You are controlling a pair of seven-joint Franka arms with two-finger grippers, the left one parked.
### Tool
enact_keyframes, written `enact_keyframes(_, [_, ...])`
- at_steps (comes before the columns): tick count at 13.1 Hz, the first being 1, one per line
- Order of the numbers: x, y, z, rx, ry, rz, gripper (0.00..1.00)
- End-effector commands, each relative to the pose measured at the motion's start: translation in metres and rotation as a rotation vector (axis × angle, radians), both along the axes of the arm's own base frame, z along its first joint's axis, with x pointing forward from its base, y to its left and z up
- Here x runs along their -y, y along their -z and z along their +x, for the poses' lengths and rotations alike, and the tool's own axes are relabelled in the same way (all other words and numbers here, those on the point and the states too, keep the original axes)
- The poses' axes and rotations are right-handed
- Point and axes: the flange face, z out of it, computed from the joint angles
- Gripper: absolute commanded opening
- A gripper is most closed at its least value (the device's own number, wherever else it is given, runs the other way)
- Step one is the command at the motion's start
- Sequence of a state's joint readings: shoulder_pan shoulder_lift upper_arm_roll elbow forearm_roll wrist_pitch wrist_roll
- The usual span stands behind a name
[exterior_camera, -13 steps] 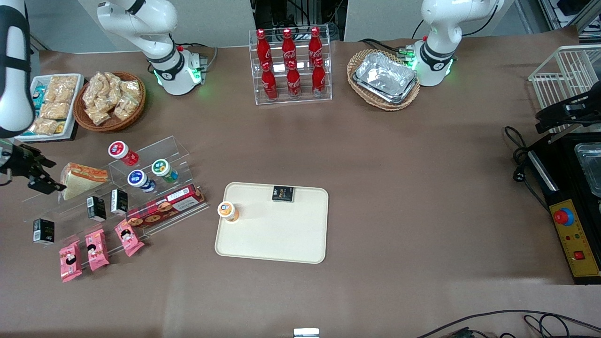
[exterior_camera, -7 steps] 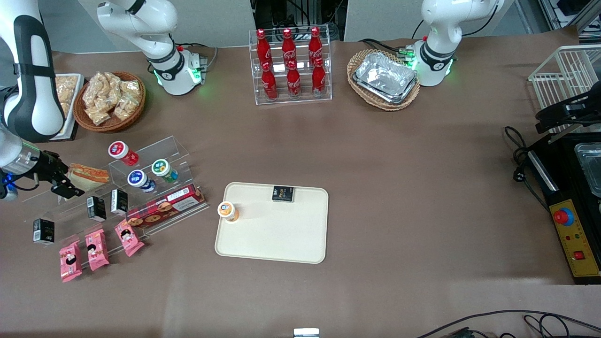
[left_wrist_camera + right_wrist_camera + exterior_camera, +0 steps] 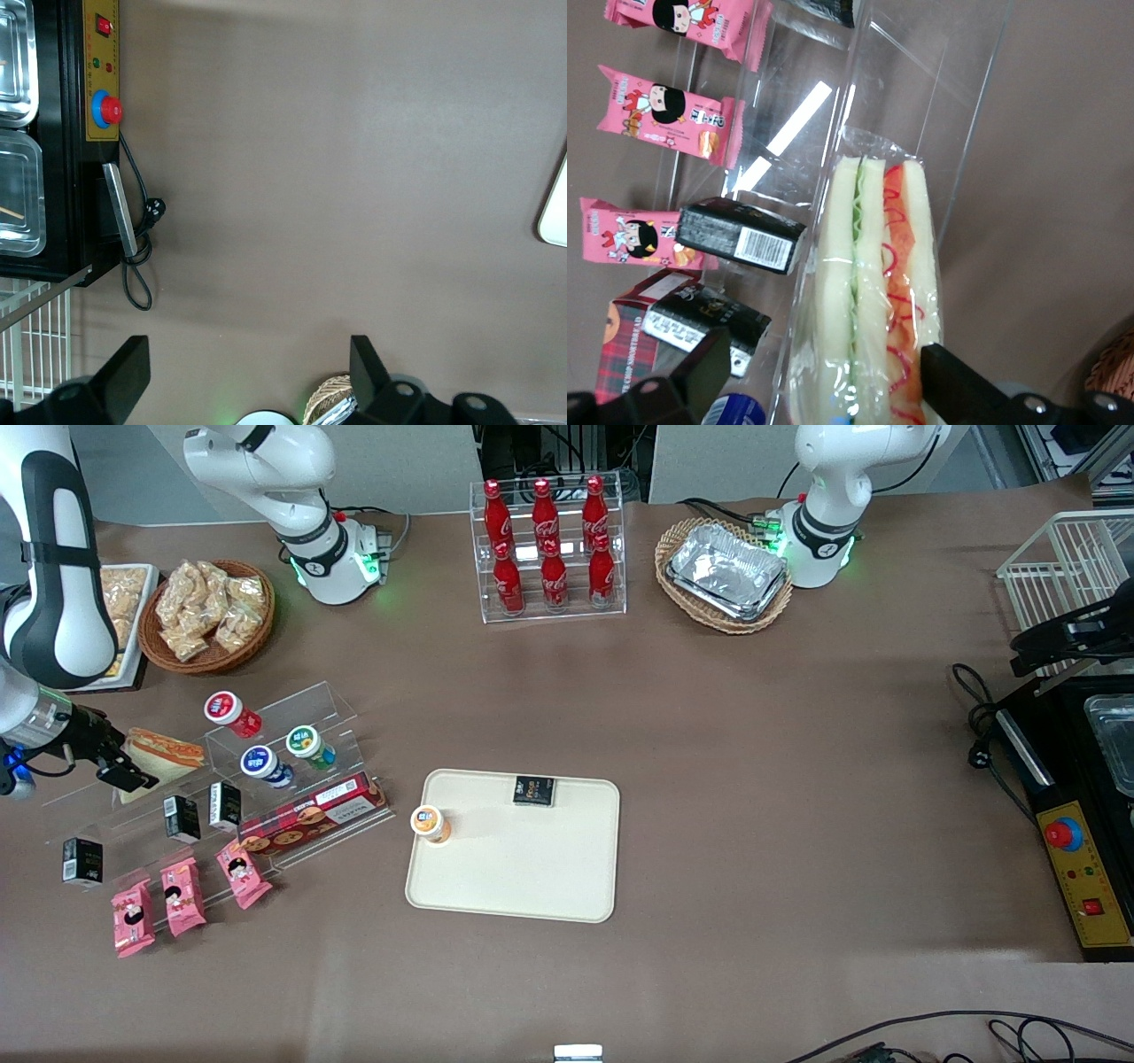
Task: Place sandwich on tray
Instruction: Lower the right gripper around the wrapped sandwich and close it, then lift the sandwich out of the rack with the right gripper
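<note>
The sandwich (image 3: 164,751) (image 3: 873,292) lies on the top step of the clear acrylic stand (image 3: 292,717), toward the working arm's end of the table. The tray (image 3: 514,868) holds an orange-capped bottle (image 3: 430,823) and a black packet (image 3: 534,790). The gripper (image 3: 120,766) (image 3: 824,385) straddles the sandwich, fingers (image 3: 970,390) spread wide, not yet clamped.
</note>
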State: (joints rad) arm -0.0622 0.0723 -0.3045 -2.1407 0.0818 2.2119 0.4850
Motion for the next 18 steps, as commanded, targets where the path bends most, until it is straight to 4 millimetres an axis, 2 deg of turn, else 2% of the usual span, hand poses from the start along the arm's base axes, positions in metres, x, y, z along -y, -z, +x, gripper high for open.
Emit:
enact_keyframes(1, [-0.001,0.003,-0.002,0.011,-0.011,0.010,0.68])
enact_keyframes(2, [-0.002,0.003,0.000,0.009,-0.014,0.009,0.46])
enact_keyframes(5, [-0.004,-0.005,0.008,0.022,-0.101,-0.003,0.06])
enact_keyframes(6, [-0.003,-0.009,0.010,0.029,-0.104,-0.006,0.00])
enact_keyframes(8, [-0.003,-0.017,0.015,0.023,-0.110,0.001,0.00])
enact_keyframes(10, [-0.001,-0.037,0.031,-0.039,-0.118,0.026,0.00])
enact_keyframes(12, [-0.001,-0.062,0.044,-0.080,-0.128,0.041,0.00])
enact_keyframes(15, [-0.006,-0.103,0.054,-0.084,-0.139,0.049,0.00])
enact_keyframes(16, [-0.012,-0.114,0.056,-0.082,-0.140,0.060,0.00])
enact_keyframes(18, [-0.040,-0.128,0.069,-0.053,-0.165,0.078,0.00])
